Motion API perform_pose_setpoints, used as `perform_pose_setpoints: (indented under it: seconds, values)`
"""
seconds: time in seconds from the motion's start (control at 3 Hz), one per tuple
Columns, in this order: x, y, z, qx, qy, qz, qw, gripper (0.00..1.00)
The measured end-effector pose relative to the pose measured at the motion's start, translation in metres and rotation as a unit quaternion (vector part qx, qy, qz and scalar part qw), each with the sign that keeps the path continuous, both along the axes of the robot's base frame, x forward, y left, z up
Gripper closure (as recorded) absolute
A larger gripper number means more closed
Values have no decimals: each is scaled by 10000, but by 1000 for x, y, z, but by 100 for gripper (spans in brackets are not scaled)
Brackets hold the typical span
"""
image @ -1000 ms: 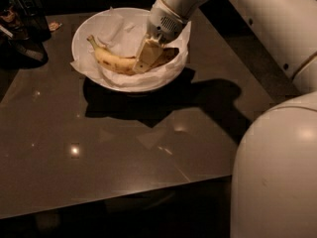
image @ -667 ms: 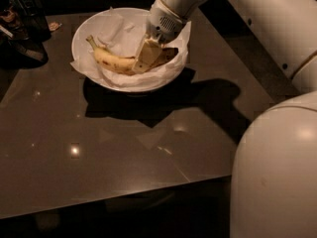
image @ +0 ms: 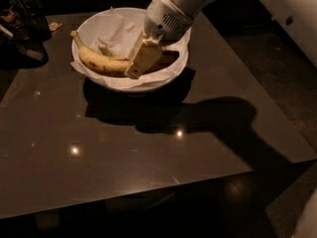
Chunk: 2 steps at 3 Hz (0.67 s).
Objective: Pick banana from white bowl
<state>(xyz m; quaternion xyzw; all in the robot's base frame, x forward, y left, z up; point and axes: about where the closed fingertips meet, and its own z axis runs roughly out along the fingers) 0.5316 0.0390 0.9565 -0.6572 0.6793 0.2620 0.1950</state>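
Raised over white bowl [image: 148, 87], at far side of table [image: 124, 157], gripper [image: 143, 58] placed over middle of banana [image: 96, 63]. Banana held up off crumpled paper [image: 116, 31], stem end toward left rim. Gripper is closed on banana. Hold to be confirmed at banana's middle, paper kept out of grip. Lift to be continued straight up, slowly, with rim cleared before any sideways travel.
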Motion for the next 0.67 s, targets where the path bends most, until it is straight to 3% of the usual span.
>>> perform_pose_setpoints:
  seconds: [0.33, 0.67]
  values:
    - [0, 0, 0, 0, 0, 0, 10000, 100]
    - [-21, 0, 10, 8, 38, -76, 10000, 100]
